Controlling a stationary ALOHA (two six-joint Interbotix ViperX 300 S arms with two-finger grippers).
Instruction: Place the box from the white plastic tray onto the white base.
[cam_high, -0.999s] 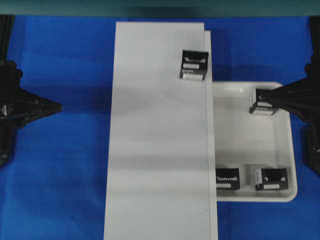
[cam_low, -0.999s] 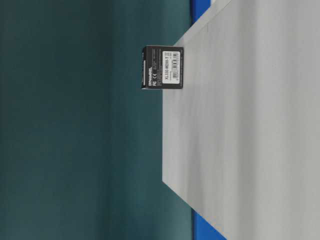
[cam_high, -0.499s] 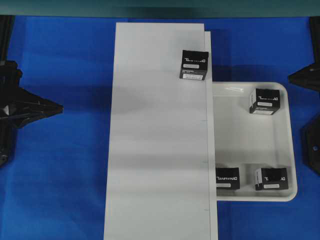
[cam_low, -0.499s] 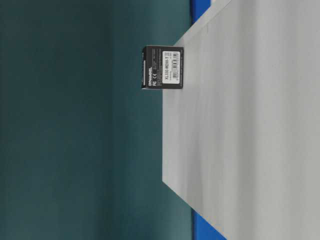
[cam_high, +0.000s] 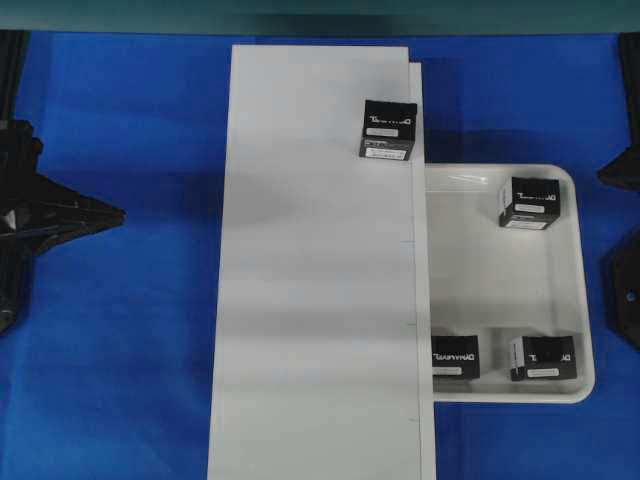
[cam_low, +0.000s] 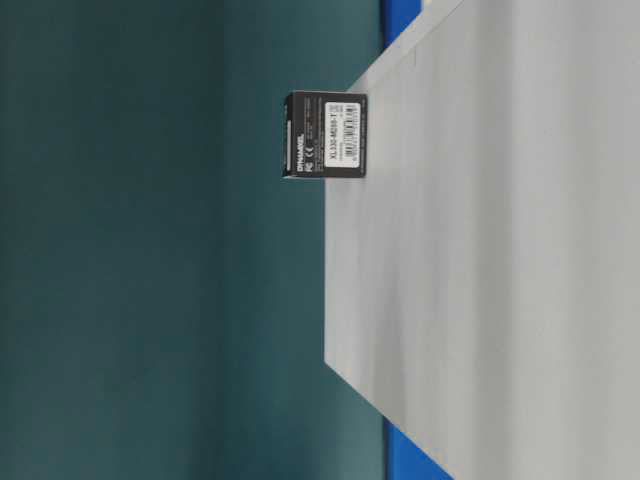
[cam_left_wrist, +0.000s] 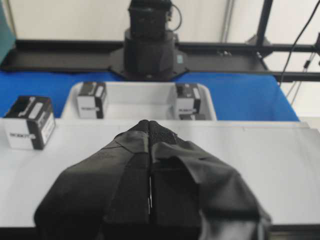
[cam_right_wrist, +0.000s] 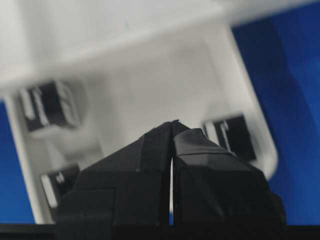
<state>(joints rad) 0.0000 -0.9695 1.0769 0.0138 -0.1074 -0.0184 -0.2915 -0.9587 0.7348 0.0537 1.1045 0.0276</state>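
One black box (cam_high: 388, 130) (cam_low: 325, 134) (cam_left_wrist: 30, 122) stands on the far right part of the long white base (cam_high: 320, 280) (cam_low: 500, 250). Three more boxes lie in the white plastic tray (cam_high: 585, 300) (cam_right_wrist: 150, 85): one at its far corner (cam_high: 530, 203) and two along its near side (cam_high: 455, 356) (cam_high: 543, 357). My left gripper (cam_high: 118, 213) (cam_left_wrist: 149, 121) is shut and empty, left of the base. My right gripper (cam_right_wrist: 172, 122) is shut and empty, to the right of the tray. Only its tip (cam_high: 605, 177) shows at the overhead view's right edge.
Blue cloth (cam_high: 130, 350) covers the table around the base and the tray. The tray's left part tucks under the base's right edge. The right arm's black mount (cam_left_wrist: 150, 45) stands behind the tray, and a teal wall (cam_low: 150, 250) backs the table.
My right gripper has drawn back to the right, off the box at the tray's far corner, almost out of the overhead view. That box stays in the tray. The left arm has barely moved.
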